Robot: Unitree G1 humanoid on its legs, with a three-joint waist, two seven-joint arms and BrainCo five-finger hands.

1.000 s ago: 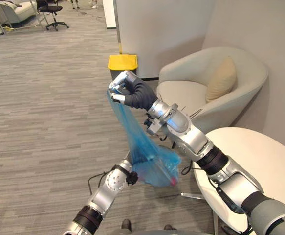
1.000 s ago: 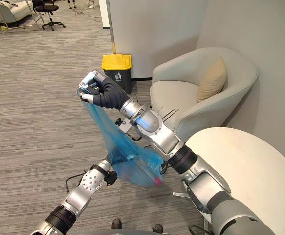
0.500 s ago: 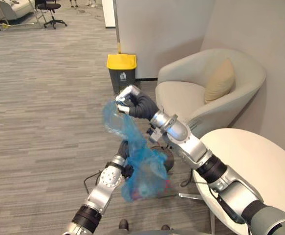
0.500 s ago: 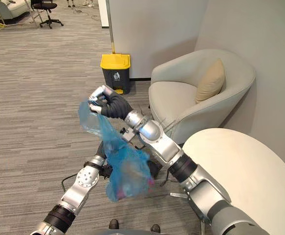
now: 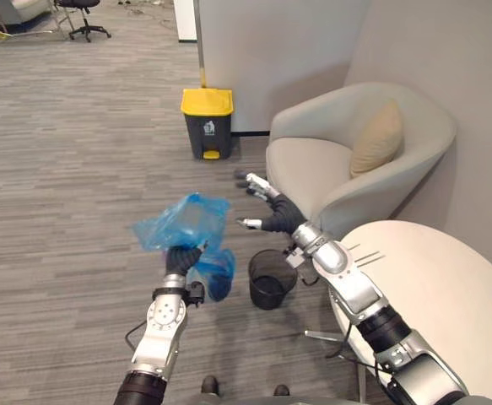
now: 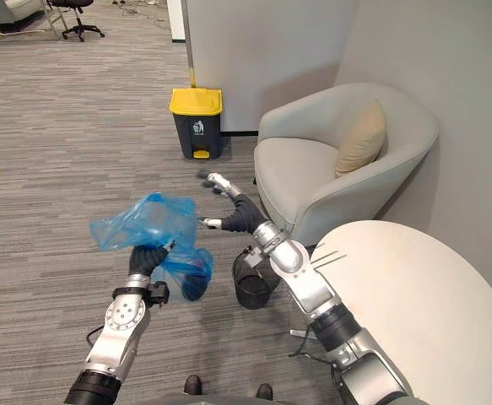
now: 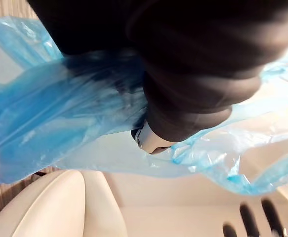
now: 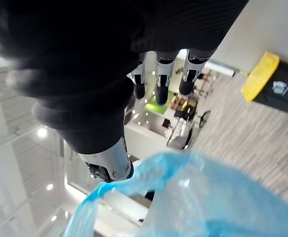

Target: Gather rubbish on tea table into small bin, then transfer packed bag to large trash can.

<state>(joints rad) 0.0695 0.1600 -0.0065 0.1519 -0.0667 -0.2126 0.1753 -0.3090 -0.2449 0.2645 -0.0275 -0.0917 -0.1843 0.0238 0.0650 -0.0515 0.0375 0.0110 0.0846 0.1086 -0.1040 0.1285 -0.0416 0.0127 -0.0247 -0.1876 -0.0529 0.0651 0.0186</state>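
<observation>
Left hand [image 5: 177, 258] of the humanoid closes around the gathered middle of a blue plastic bag [image 5: 186, 223], held in the air over the carpeted floor [image 5: 68, 169]. The bag's loose mouth billows above the fist and its filled lower part hangs just below. In the left wrist view the thumb [image 7: 150, 141] presses into the crumpled film.

The right hand [image 6: 233, 213] hovers near the bag but apart from it. Its fingers [image 8: 159, 79] are straight and spread, and it holds nothing. Below and between the two hands stands the small black mesh bin [image 5: 271, 278] on the floor, beside the white round tabletop [image 5: 448, 287]. The large trash can [image 5: 207, 124], grey with a yellow lid, waits well apart against the wall. Next to it is a pale armchair [image 5: 313, 169] with a tan cushion [image 5: 376, 139].

The bag looks light, soft and slippery. It is thin film that will sag, swing and perhaps tear if snagged. Its contents cannot be made out. The safest hold appears to be the bunched neck, where the plastic is many layers thick. A grip there also keeps the mouth shut, so nothing should spill on the way to the yellow-lidded can.
</observation>
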